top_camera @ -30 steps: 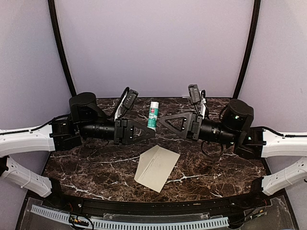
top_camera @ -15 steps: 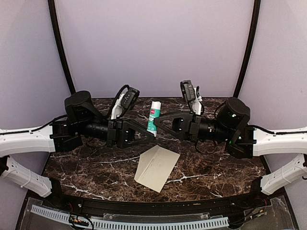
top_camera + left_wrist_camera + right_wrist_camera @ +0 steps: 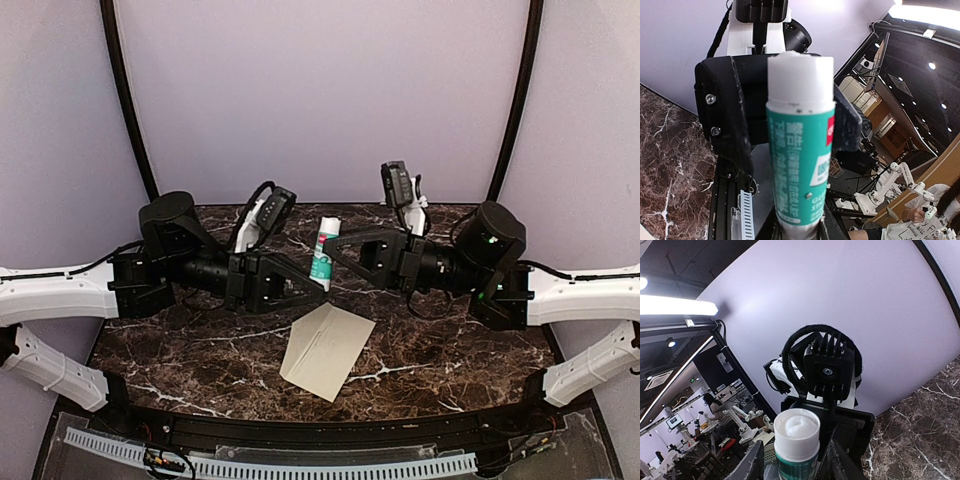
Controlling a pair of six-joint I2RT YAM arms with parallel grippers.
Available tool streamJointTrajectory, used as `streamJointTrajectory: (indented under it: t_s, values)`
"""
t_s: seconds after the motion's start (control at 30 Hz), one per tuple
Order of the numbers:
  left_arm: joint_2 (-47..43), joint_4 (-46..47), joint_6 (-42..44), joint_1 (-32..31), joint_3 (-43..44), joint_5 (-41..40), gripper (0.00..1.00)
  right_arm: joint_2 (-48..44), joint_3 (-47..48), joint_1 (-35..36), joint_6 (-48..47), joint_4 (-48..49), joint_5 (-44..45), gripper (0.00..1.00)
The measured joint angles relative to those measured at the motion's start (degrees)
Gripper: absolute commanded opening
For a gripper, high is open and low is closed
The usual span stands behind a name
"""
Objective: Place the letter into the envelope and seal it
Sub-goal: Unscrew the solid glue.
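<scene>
1. The left arm [image 3: 60,290] and the right arm [image 3: 590,295] both reach sideways over the far half of the desk [image 3: 180,350]. Their forearms are nearly level, and their tips meet above the middle.
2. The left end effector [image 3: 318,285] is clamped narrow on the lower body of a glue stick [image 3: 322,255], which stands upright with its white cap up.
3. The right end effector [image 3: 331,246] comes in from the other side and a little higher. Its fingers [image 3: 754,466] are closing around the stick's teal label just under the cap.
4. The envelope [image 3: 325,350] lies flat and skewed on the desk near the middle of the near edge, below both end effectors and apart from them.
5. From above, the left fingertips cover the stick's base, so I cannot tell whether it touches the desk. I cannot make out how the envelope's flap lies either.
6. In the left wrist view the tube fills the middle. The gripping fingers are cut off at the bottom edge, and the right end effector's black body shows behind the cap.
7. The right wrist view looks down onto the cap's top, with the left arm's wrist camera just behind it. Only the overhead view takes in the envelope.
</scene>
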Motion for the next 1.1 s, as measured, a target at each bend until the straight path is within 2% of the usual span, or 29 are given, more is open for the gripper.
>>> streamJointTrajectory:
  t_s: [0.1, 0.37, 0.6, 0.87, 1.1]
  values:
    - [0.02, 0.00, 0.02, -0.15, 0.00, 0.22, 0.00, 0.00, 0.00, 0.00, 0.02, 0.44, 0.02, 0.35]
    - [0.33, -0.15, 0.11, -0.57, 0.02, 0.50, 0.00, -0.02, 0.00, 0.00, -0.11, 1.29, 0.37, 0.15]
    - [-0.31, -5.46, 2.80, -0.81, 1.46, -5.25, 0.00, -0.66, -0.13, -0.09, -0.59, -0.61, 2.34, 0.08]
    - [-1.90, -15.61, 5.46, -0.94, 1.68, -17.70, 0.00, -0.96, 2.34, 1.51, -3.43, -14.21, 14.71, 0.03]
    - [-2.86, -23.32, 6.25, -1.03, 1.95, -28.57, 0.00, 3.69, 9.20, 3.37, -2.69, -26.21, 26.23, 0.03]
